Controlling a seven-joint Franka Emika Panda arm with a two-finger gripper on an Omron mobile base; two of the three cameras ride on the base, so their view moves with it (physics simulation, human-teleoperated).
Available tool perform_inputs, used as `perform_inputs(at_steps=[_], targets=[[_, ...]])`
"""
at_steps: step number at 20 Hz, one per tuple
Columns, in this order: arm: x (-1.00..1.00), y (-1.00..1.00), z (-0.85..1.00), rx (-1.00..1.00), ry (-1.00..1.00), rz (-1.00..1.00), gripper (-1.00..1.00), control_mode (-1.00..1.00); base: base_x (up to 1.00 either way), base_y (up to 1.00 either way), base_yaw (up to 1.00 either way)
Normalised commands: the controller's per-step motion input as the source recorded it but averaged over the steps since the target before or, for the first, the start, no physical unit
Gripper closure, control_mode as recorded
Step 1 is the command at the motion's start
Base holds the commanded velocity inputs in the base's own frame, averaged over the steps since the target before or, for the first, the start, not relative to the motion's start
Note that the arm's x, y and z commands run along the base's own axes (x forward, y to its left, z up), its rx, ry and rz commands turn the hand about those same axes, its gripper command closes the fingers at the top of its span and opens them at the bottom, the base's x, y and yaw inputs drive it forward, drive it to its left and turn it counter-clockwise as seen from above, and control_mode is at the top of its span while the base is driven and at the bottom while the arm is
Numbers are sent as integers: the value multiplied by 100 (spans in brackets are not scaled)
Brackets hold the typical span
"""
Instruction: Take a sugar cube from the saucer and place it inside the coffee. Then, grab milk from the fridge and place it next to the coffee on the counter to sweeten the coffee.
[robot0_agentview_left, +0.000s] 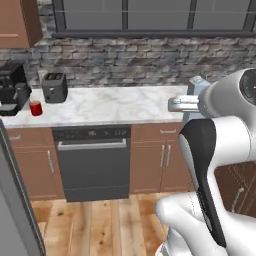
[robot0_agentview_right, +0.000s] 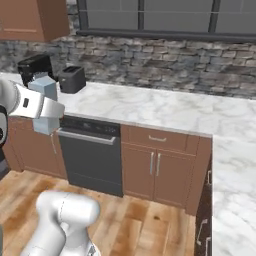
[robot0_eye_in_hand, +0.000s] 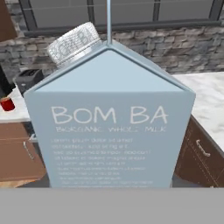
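Left base view: coffee (robot0_agentview_left: 35, 108), a small red cup, stands at the far left of the marble bench (robot0_agentview_left: 110, 105), beside the black coffee machine (robot0_agentview_left: 12, 87); its contents cannot be made out. Milk (robot0_agentview_left: 196, 90) is largely hidden behind the arm. Right base view: the pale blue carton sits in the pincer (robot0_agentview_right: 46, 112), lifted to the left of the dishwasher (robot0_agentview_right: 92, 155); the jaws pinch its sides. Hand view: a gabled top, a white cap and "BOM BA" lettering are seen close up; the small print is illegible, the base cut off
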Motion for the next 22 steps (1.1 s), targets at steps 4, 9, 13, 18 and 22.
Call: perform_inputs(at_steps=[4,9,13,18,22], targets=[[0,0,0,0,0,0,100,100,100,0,-20],[0,0,0,0,0,0,100,100,100,7,-20],[0,0,0,0,0,0,100,100,85,62,-15],[0,0,0,0,0,0,100,100,36,100,-7],[0,0,0,0,0,0,100,100,13,100,-1]])
